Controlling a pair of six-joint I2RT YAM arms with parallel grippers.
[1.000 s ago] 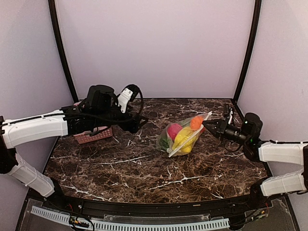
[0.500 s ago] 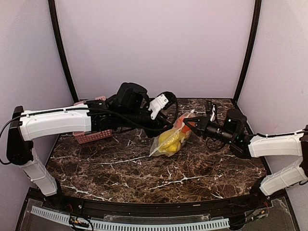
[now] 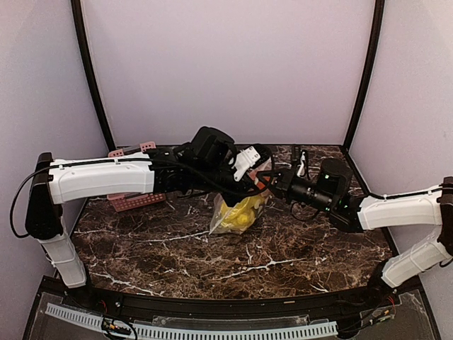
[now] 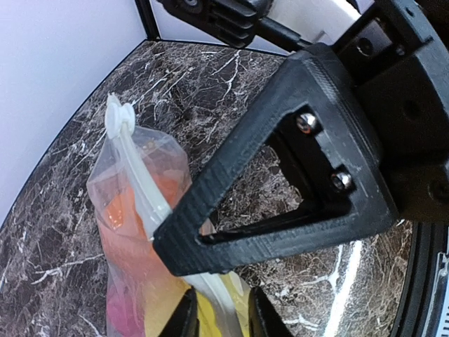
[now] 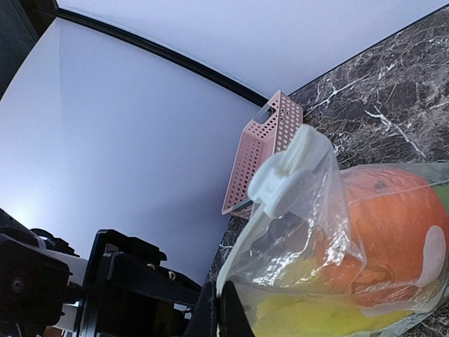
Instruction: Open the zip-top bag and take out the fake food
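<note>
The left gripper [image 4: 219, 314] has swung away from the pink basket [image 3: 134, 202] to the zip-top bag [image 3: 237, 211], which hangs well right of that basket. Its jaws have narrowed around the white zip strip [image 4: 144, 189], but a firm clamp cannot be confirmed. The right gripper [image 5: 217, 309] stays clamped on that same strip of the bag, nearer the slider, with the fake food [image 5: 379, 203] inside, so letting go and leaving the bag to the left gripper is likely next.

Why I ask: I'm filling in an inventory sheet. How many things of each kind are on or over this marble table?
zip-top bag: 1
pink basket: 1
pincers: 2 (left pincer, right pincer)
Total: 4
The fake food inside the bag is too bunched together to count.
</note>
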